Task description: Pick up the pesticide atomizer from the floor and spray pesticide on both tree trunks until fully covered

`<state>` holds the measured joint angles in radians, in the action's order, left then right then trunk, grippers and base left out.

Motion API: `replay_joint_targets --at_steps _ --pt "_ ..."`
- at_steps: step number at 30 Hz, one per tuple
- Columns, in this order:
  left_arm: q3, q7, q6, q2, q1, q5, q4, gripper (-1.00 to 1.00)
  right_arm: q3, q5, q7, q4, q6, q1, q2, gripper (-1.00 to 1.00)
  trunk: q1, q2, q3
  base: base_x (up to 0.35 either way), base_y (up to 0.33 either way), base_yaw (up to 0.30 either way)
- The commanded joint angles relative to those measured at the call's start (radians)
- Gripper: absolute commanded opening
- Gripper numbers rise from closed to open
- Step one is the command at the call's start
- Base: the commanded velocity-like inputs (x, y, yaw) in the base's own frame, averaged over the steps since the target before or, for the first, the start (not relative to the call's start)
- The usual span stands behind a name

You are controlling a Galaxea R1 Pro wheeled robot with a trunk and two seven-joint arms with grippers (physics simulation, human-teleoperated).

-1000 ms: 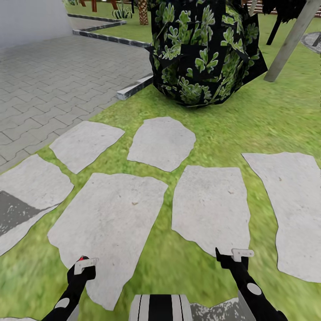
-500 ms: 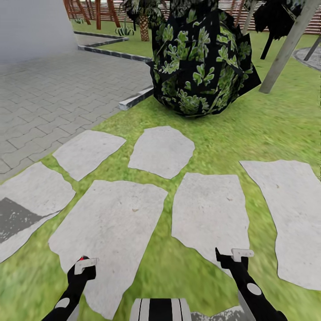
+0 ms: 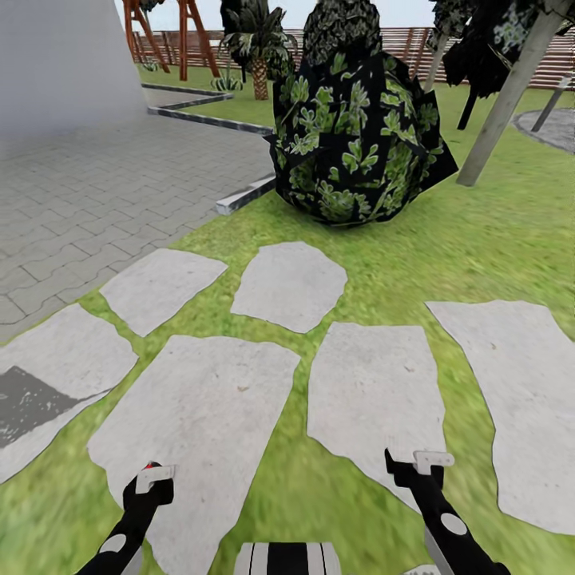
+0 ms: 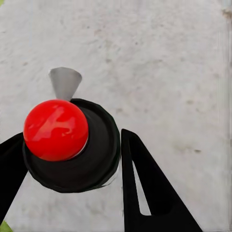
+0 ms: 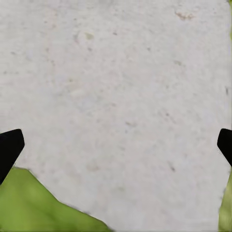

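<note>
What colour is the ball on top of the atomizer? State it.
Glossy red ball above a black body, clearest in the left wrist view.

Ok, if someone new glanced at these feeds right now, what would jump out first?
Probably the big dark broad-leaved bush straight ahead on the lawn, past the pale stepping stones. Then, in the left wrist view, the red-capped atomizer gripped in the left gripper. A leaning pale trunk stands to the bush's right.

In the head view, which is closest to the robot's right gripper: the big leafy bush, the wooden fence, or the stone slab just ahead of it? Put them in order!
1. Stone slab, just ahead of the right gripper.
2. Leafy bush, farther ahead at the lawn's edge.
3. Wooden fence, far back behind the bush.
</note>
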<state>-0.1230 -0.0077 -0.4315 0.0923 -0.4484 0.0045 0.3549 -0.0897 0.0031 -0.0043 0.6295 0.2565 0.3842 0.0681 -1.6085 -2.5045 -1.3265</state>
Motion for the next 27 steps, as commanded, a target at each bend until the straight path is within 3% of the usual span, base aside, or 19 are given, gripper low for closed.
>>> replay_joint_targets --at_steps 1,11,19,27 --pt "0.008 0.002 0.003 -0.008 0.002 -0.002 -0.007 -1.0 -0.001 0.001 0.001 -0.016 0.058 -0.001 -0.002 1.0 0.0 0.0 0.004 0.0 0.0 0.0" --pt "0.001 0.006 0.01 -0.01 0.012 -0.002 -0.015 -1.0 -0.002 -0.001 0.001 -0.117 0.085 -0.002 -0.001 1.0 0.005 0.003 0.052 0.0 0.0 -0.175" --pt "-0.003 0.005 0.01 -0.008 0.011 0.006 -0.005 -1.0 -0.002 -0.002 0.001 -0.129 0.087 -0.002 -0.001 1.0 0.009 0.004 0.092 0.0 0.0 -0.226" --pt "0.001 0.005 0.01 -0.009 0.011 0.006 0.001 -1.0 -0.002 -0.002 0.002 -0.127 0.106 -0.002 -0.001 1.0 0.039 0.06 0.125 0.0 0.0 -0.234"
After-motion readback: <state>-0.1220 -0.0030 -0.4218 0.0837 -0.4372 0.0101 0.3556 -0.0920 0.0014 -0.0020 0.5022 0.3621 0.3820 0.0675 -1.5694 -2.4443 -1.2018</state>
